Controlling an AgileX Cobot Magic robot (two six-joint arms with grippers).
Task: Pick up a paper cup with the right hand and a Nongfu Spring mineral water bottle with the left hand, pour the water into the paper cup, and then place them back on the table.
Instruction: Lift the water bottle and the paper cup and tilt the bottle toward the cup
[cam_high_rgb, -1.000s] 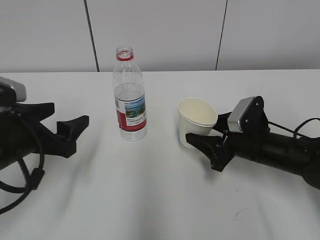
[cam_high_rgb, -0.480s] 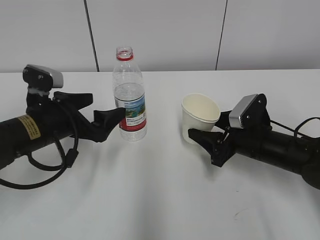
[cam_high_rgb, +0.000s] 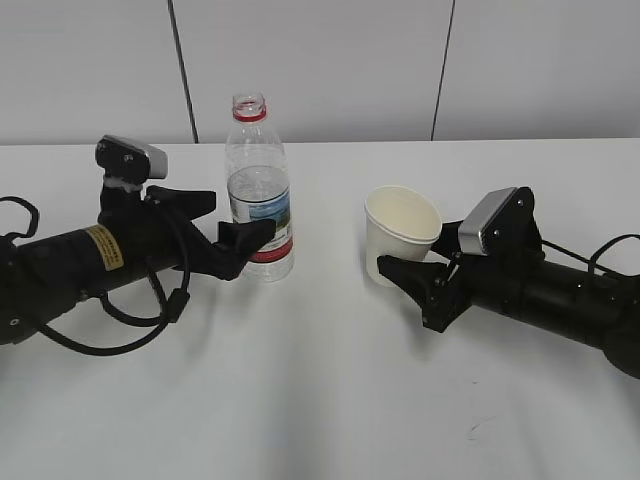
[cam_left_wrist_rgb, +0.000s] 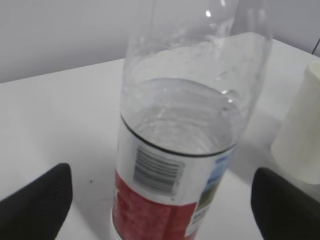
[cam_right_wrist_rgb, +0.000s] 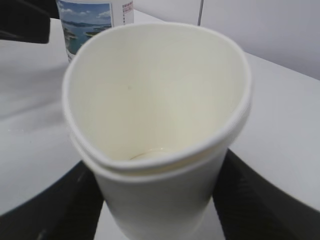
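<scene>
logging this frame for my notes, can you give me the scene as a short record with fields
bottle: Nongfu Spring mineral water bottle, capless, upright on the table, partly full of water
cup: paper cup, looks empty, tilted, held clear of the table
left end effector: open, fingers either side of the bottle's lower part, not closed on it
right end effector: closed on the paper cup
pouring: not begun

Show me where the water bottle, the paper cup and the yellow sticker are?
Water bottle (cam_high_rgb: 260, 215), exterior view, on its label.
Paper cup (cam_high_rgb: 397, 245), exterior view, on its outer wall.
Yellow sticker (cam_high_rgb: 103, 247), exterior view, on the left arm.
</scene>
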